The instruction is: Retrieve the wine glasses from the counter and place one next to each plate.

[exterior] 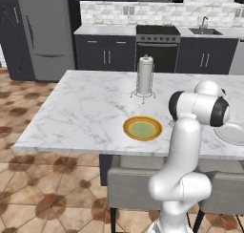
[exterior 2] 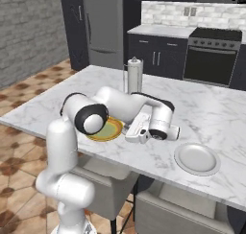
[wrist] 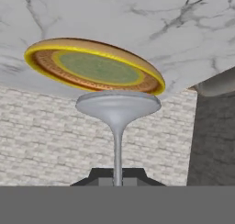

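Note:
In the hand view a clear grey wine glass point(wrist: 118, 107) has its thin stem between my fingertips, and my gripper point(wrist: 117, 176) is shut on it. The glass's round foot points toward the yellow-orange plate point(wrist: 94, 66) with a greenish centre, just beyond it. That plate point(exterior: 142, 128) lies near the front edge of the marble island point(exterior: 76, 108). From the right base camera my hand point(exterior 2: 137, 130) hangs low over the island between the yellow plate point(exterior 2: 109, 130) and the white-grey plate point(exterior 2: 197, 158). The counter point(exterior: 206, 31) with its sink runs along the back wall.
A tall paper-towel roll point(exterior: 145, 76) on a wire stand rises behind the yellow plate. Grey chairs point(exterior: 128, 184) are tucked under the island's front edge. A stove point(exterior: 157, 46) and a fridge point(exterior: 45, 31) line the back wall.

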### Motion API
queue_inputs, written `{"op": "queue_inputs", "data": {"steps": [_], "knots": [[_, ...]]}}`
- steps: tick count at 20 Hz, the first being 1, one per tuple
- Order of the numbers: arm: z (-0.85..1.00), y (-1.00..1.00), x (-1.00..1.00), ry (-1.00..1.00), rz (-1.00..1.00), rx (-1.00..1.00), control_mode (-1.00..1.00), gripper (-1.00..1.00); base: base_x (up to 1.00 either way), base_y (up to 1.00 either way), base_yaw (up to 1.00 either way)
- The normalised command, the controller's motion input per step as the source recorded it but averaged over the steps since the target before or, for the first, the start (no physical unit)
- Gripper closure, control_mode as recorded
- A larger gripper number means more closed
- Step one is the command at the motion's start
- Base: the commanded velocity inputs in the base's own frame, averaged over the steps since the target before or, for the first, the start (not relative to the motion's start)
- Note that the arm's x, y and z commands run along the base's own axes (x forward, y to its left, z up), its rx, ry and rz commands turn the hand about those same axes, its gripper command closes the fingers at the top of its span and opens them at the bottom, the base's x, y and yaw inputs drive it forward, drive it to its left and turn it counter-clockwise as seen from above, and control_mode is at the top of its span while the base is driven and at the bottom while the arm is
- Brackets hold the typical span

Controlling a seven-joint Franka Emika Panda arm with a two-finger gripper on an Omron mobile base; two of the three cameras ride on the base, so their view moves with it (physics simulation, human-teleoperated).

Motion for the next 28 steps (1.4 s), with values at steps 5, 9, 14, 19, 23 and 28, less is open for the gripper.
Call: {"op": "queue_inputs", "data": {"steps": [5, 9, 14, 19, 23, 28], "knots": [[-0.13, 0.16, 0.21, 0.00, 0.00, -0.05, -1.00, 1.00, 0.00, 0.00, 0.00], [-0.21, 0.10, 0.29, -0.01, 0.00, -0.05, -1.00, 1.00, 0.00, 0.00, 0.00], [-0.27, 0.00, 0.27, 0.00, 0.00, 0.00, -1.00, 1.00, 0.00, 0.00, 0.00], [-0.25, -0.12, 0.20, 0.00, 0.00, 0.00, -1.00, 1.00, 0.00, 0.00, 0.00], [-0.26, -0.07, 0.21, 0.00, 0.00, 0.00, -1.00, 1.00, 0.00, 0.00, 0.00], [-0.28, -0.07, 0.25, -0.01, 0.00, -0.02, -1.00, 1.00, 0.00, 0.00, 0.00]]}}
